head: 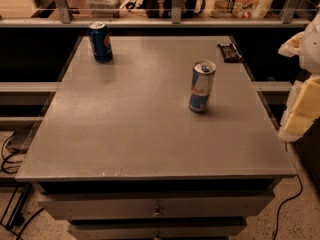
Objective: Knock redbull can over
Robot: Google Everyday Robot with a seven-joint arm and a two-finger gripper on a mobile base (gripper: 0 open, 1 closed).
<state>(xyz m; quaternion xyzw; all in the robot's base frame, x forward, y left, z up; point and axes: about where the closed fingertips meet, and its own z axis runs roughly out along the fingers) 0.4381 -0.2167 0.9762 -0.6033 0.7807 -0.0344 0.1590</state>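
2 cans stand upright on the grey table (125,134), well apart. the redbull can (202,86) sits right of centre, nearer the right edge than the left, with bare tabletop on every side. the widest open surface lies to its left and toward the front edge. the dark blue can (100,42) stands near the far left corner. 1 small flat dark object (230,52) lies by the far right edge, behind the redbull can and apart from it. the gripper (302,106) is off the table, beyond its right edge, level with the redbull can and not touching it; it is open. 2 drawers (157,209) under the front edge are shut, contents hidden. cables (287,209) lie on the floor at both sides.
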